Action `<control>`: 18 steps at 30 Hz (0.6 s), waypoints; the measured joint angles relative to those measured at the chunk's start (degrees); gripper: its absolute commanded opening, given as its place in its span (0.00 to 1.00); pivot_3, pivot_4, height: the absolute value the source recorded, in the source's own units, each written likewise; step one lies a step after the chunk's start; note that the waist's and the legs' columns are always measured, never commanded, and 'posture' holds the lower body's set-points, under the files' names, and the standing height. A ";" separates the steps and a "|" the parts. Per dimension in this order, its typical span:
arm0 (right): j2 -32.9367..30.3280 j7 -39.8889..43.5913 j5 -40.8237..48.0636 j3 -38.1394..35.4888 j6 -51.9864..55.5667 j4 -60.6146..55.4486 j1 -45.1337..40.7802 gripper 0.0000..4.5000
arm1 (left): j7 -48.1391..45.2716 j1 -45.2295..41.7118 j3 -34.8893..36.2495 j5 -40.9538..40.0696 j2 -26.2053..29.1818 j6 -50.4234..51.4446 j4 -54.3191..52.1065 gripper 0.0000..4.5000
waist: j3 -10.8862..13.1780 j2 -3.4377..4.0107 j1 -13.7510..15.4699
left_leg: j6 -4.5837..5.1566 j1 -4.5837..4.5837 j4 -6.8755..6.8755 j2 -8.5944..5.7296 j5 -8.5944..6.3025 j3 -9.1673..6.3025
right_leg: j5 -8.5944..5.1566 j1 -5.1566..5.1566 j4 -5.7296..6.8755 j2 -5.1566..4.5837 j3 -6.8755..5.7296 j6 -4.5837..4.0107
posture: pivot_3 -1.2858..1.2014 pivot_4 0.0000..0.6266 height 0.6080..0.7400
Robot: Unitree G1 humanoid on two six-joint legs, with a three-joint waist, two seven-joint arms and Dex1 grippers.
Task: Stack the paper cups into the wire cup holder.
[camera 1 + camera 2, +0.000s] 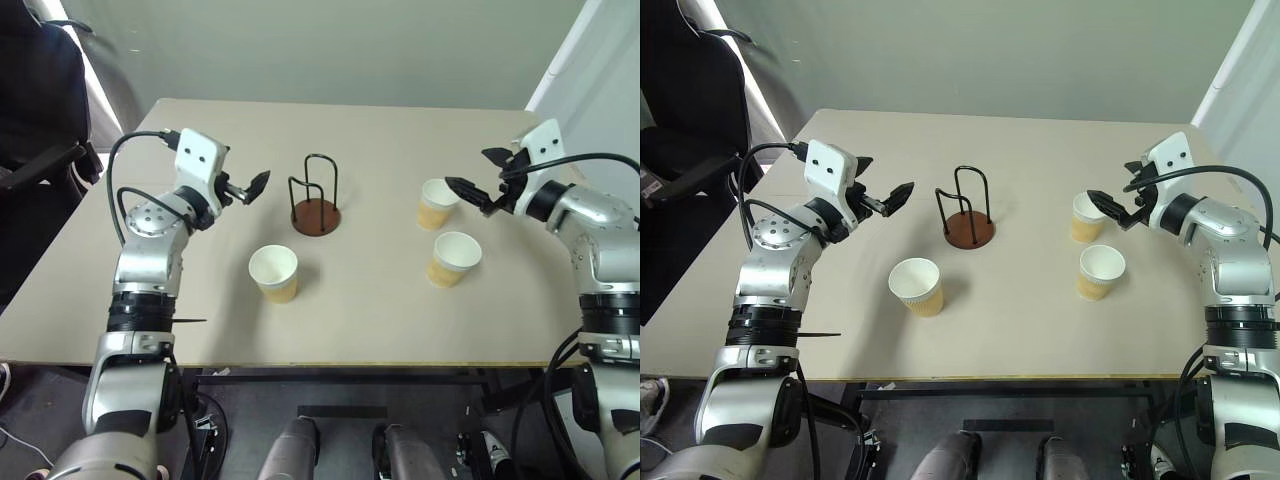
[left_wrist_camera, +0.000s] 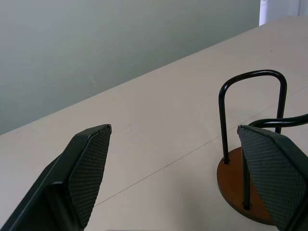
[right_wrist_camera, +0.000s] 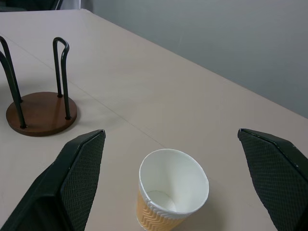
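On the beige counter stands the empty black wire cup holder with a round reddish-brown base. Three tan-yellow ribbed paper cups stand upright around it (none stacked). Left gripper and right gripper hover, fingers apart, empty.

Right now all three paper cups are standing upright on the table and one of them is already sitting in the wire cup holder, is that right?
Not quite. The wire cup holder is empty, as the left eye view shows. All three paper cups are upright on the table: one nearer than the holder, two to its right.
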 measured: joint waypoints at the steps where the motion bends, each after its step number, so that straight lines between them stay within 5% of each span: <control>1: 0.00 0.00 0.00 0.00 0.00 0.00 0.00 0.99 | 0.00 0.00 0.00 0.00 0.00 0.00 0.00 1.00 | 0.00 0.00 0.00 | 0.00 0.00 0.00 0.00 0.00 0.00 | 0.00 0.00 0.00 0.00 0.00 0.00 | 0.52 0.24 1.00; 18: -0.39 0.45 0.01 0.00 0.02 -0.18 0.14 0.99 | 0.00 -1.24 -0.12 0.22 -0.38 -1.04 1.73 1.00 | 0.00 0.00 0.00 | 0.00 0.00 0.00 0.00 0.00 0.00 | 0.00 0.00 0.00 0.00 0.00 0.00 | 0.52 0.24 1.00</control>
